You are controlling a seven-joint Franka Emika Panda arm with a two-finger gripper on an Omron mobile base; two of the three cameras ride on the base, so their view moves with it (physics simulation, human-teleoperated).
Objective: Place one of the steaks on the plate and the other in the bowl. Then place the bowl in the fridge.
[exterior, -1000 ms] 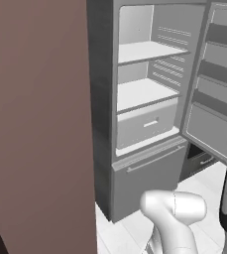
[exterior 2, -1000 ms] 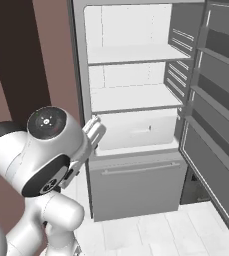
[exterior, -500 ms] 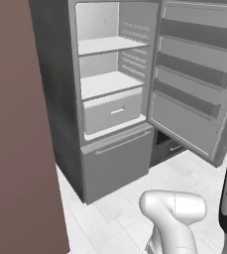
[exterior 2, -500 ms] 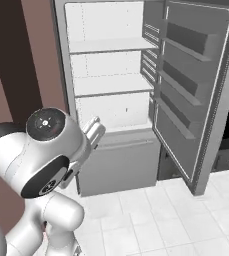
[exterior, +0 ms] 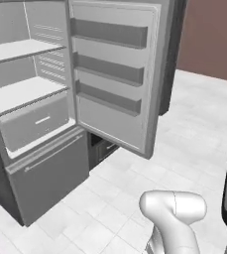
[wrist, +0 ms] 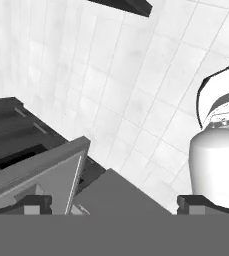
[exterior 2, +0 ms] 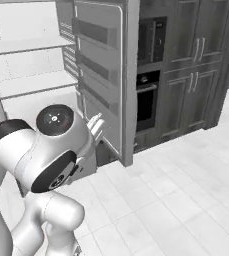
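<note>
The fridge [exterior: 45, 124] stands open, white shelves bare. Claw [wrist: 114, 205] spread wide, holding nothing. The wooden bowl would probably be rigid, glossy, best gripped at its rim.

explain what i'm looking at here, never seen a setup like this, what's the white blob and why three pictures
The white blob is a robot arm on a base that drives around a computer-drawn kitchen. Two cameras ride on the base behind the arm, one at its left and one at its right. Both look at a grey fridge with its door swung open and bare white shelves inside. The right one also shows a dark wall oven. The third camera sits on the hand, looking down at the white tiled floor. Its gripper is open and holds nothing.
</note>
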